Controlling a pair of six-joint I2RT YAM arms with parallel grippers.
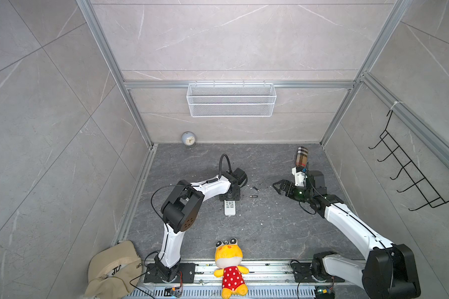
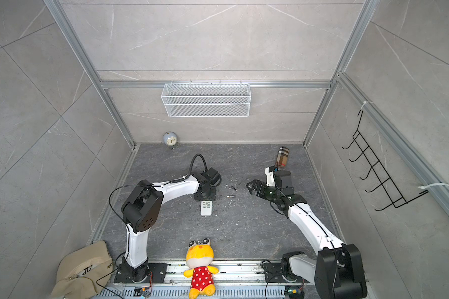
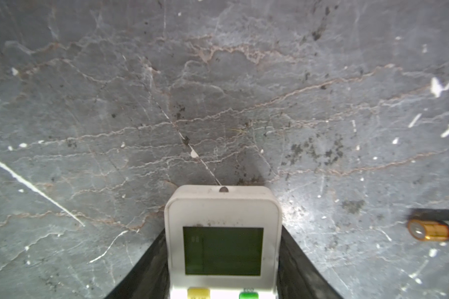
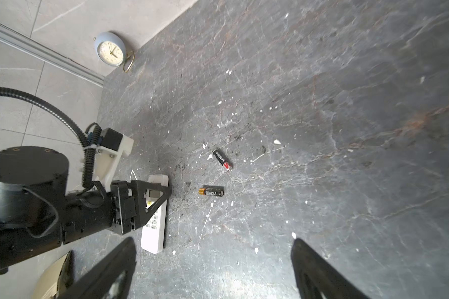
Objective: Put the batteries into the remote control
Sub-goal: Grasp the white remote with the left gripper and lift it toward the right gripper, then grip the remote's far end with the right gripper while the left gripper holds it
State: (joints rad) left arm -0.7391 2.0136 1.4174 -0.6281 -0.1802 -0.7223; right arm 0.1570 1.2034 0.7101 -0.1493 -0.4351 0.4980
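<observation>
Found the remote control point(image 1: 230, 208) lying buttons-up on the dark stone table point(image 1: 270, 233), left of centre in both top views, its screen end under the left gripper point(image 4: 157, 194). Saw, from the left wrist, the black fingers point(image 3: 145, 271) flush against both long sides of the remote control beside the screen: clamped on it, with the remote control flat on the table. Counted two batteries loose on the table just right of the remote control, apart from each other: one battery point(image 1: 255, 188) aslant, the other battery point(image 1: 253, 196) nearer the remote control. Noted the right gripper point(image 1: 275, 188) spread wide and empty, held off the table to the right of the batteries, touching nothing.
</observation>
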